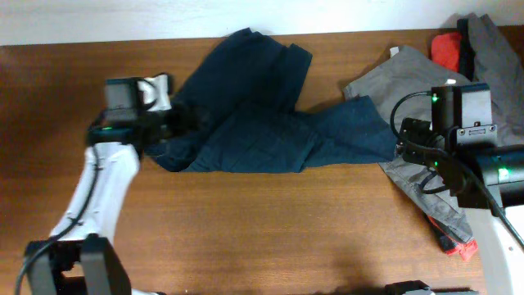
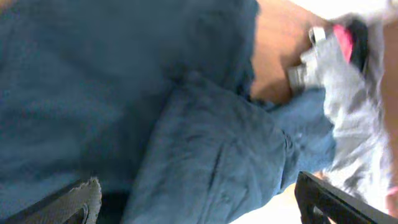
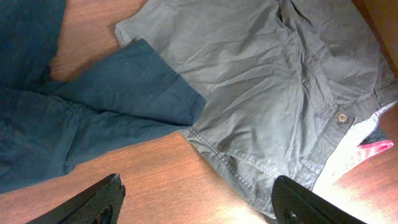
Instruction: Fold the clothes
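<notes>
**Sam:** Where are the blue shorts (image 1: 262,123) right now?

**Me:** They lie in the middle of the table (image 1: 246,238), all bunched up and not flat. The tip of one leg lies on the edge of the grey shorts (image 3: 273,81) on the right. A red piece (image 1: 446,49) sits in the far right corner, next to more grey cloth.

**Sam:** What could go wrong from here?

**Me:** I see two things. The blue leg touches the grey shorts, so if I pull on it, I think the grey ones may slide along too. The blue cloth is also heaped in layers. If I pinch in the wrong spot, I may grab two layers at once and the fold comes out crooked.

**Sam:** And your two grippers?

**Me:** The left gripper (image 2: 205,205) is at the left side of the blue shorts. Its jaws stand wide apart with blue cloth under them, and I see nothing pinched. The right gripper (image 3: 199,205) hangs over the grey shorts, near the tip of the blue leg. Its jaws are wide too, and it holds nothing.
</notes>
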### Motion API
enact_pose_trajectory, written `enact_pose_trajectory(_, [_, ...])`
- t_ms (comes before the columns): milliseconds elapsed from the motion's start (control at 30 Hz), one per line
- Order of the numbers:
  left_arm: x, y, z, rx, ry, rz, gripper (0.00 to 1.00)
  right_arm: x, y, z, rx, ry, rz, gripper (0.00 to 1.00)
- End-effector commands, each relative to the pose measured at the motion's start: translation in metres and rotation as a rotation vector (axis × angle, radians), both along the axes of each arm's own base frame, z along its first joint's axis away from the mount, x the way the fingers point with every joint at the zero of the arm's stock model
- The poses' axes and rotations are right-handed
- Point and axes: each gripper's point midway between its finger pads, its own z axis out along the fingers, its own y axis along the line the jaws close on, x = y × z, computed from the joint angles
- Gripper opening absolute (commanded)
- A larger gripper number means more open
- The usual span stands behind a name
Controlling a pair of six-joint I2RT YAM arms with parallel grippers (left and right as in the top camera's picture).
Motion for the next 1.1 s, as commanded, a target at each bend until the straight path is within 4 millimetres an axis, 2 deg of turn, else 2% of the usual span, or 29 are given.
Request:
enact_pose_trajectory(0, [0.014, -0.015, -0.016, 0.182, -0.067, 0.001, 0.99, -0.001, -0.006, 0.002, -0.018, 0.0, -0.022, 0.8])
enact_pose_trajectory(100, [0.039, -0.04, -0.041, 0.197, -0.124, -0.026, 0.99, -0.004, -0.006, 0.0, -0.02, 0.015, -0.022, 0.8])
enact_pose_trajectory(233, [0.07, -0.056, -0.06, 0.166, -0.219, -0.032, 0.99, -0.006, -0.007, -0.002, -0.021, 0.026, -0.022, 0.8])
enact_pose_trajectory(300, [0.08, -0.067, -0.079, 0.092, -0.209, -0.039, 0.99, -0.007, -0.007, -0.002, -0.021, 0.031, -0.022, 0.8])
enact_pose_trajectory(400, [0.085, -0.076, -0.111, 0.067, -0.155, -0.071, 0.99, -0.007, -0.007, -0.002, -0.021, 0.031, -0.022, 0.8])
enact_pose_trajectory(500, [0.083, -0.087, -0.128, 0.022, -0.116, -0.122, 0.99, -0.007, -0.007, -0.003, -0.021, 0.031, -0.022, 0.8])
enact_pose_trajectory(567, [0.076, -0.094, -0.136, -0.004, -0.091, -0.156, 0.93, -0.007, -0.006, -0.002, -0.021, 0.031, -0.022, 0.8])
enact_pose_trajectory(600, [0.072, -0.098, -0.139, -0.016, -0.076, -0.171, 0.89, -0.007, -0.007, -0.002, -0.021, 0.031, -0.022, 0.8])
enact_pose_trajectory(633, [0.069, -0.1, -0.139, -0.027, -0.066, -0.184, 0.77, -0.007, -0.007, -0.002, -0.021, 0.031, -0.022, 0.8])
enact_pose_trajectory(667, [0.067, -0.103, -0.138, -0.041, -0.062, -0.197, 0.7, -0.007, -0.006, -0.002, -0.021, 0.031, -0.022, 0.8])
enact_pose_trajectory(767, [0.055, -0.117, -0.127, -0.129, -0.053, -0.28, 0.33, -0.007, -0.007, -0.003, -0.021, 0.031, -0.022, 0.8])
enact_pose_trajectory(867, [0.043, -0.129, -0.111, -0.22, -0.048, -0.362, 0.04, -0.007, -0.007, -0.002, -0.021, 0.031, -0.022, 0.8])
enact_pose_trajectory(900, [0.041, -0.129, -0.107, -0.228, -0.042, -0.368, 0.01, -0.007, -0.007, -0.002, -0.021, 0.031, -0.022, 0.8])
enact_pose_trajectory(967, [0.039, -0.126, -0.1, -0.227, -0.035, -0.363, 0.01, -0.007, -0.007, -0.003, -0.021, 0.032, -0.022, 0.8])
enact_pose_trajectory(1067, [0.037, -0.118, -0.077, -0.223, -0.047, -0.353, 0.01, -0.007, -0.007, -0.003, -0.021, 0.033, -0.022, 0.8])
